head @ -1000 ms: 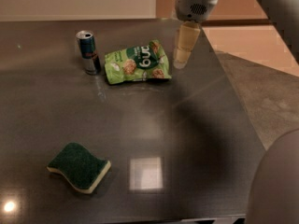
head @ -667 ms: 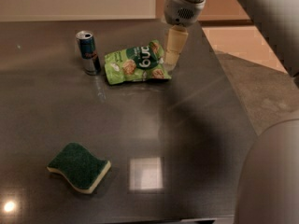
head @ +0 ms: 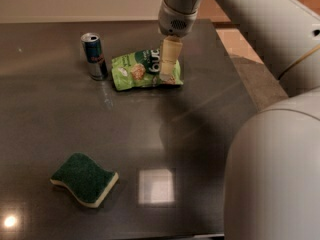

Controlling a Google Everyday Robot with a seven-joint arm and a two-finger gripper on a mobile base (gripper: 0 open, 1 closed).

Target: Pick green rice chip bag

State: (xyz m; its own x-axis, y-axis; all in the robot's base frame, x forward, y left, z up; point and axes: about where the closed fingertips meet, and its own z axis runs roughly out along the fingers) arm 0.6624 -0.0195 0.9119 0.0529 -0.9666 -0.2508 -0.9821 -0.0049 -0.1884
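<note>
- Your gripper point(head: 166, 74) is at the far side of the table point(head: 200, 119), pointing down, right over the right part of the green rice chip bag point(head: 136, 70).
- Gripper state: you cannot tell from this view how wide it stands. It reads as one tan block.
- You also cannot tell whether it has hold of the bag, or whether its tip touches the bag or hangs just above.
- The green rice chip bag lies flat on the table, long side running left to right. It is light green, with tan chip pictures on its left half and a dark round logo partly hidden behind the gripper.
- The bag sits in the far middle of the table, just right of a can point(head: 94, 55), with a strip of dark table showing between them.
- The can stands upright, blue and silver with a red patch low down, and its top faces up.
- A dark green sponge point(head: 84, 178) with a wavy outline and pale underside lies near the front left, well apart from bag and gripper.
- Your arm point(head: 250, 14) comes in from the upper right. It is grey, with the wrist housing directly above the gripper.
- A big grey rounded robot body point(head: 280, 174) fills the lower right corner and hides that corner of the table.
- The table top is dark and glossy. There is a bright square reflection point(head: 156, 186) near the front middle, right of the sponge, and a small glint point(head: 9, 221) at the front left.
- Paler floor point(head: 257, 79) shows beyond the table's right edge.
</note>
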